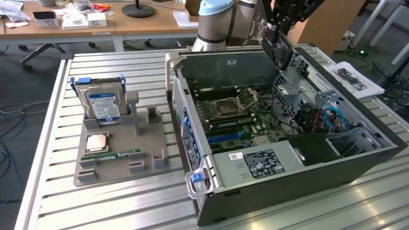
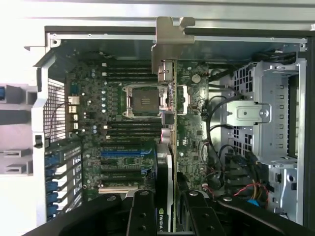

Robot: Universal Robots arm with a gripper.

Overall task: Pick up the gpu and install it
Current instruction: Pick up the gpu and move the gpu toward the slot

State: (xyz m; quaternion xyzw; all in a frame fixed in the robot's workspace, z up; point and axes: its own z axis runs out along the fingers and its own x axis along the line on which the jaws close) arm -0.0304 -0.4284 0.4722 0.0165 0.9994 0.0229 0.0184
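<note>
the gripper (image 1: 277, 26) is holding the gpu (image 1: 284, 50) in the air, its fingers (image 2: 142, 216) clamped on the two faces of the card, so the pick-up is done. in the exterior view the card is hanging at about 1 o'clock from the cpu socket (image 1: 227, 108), above the open computer case (image 1: 307, 177) and apart from the motherboard (image 1: 255, 122). the seating in a slot is not yet done. the hard drive (image 1: 104, 105) is standing in the grey holder (image 1: 121, 167) at 9 o'clock of the case.

gpu (image 1: 283, 50) over case (image 1: 300, 191)
It hung above the case's far end; the tray (image 1: 121, 175) lay at the exterior view's left.
</note>
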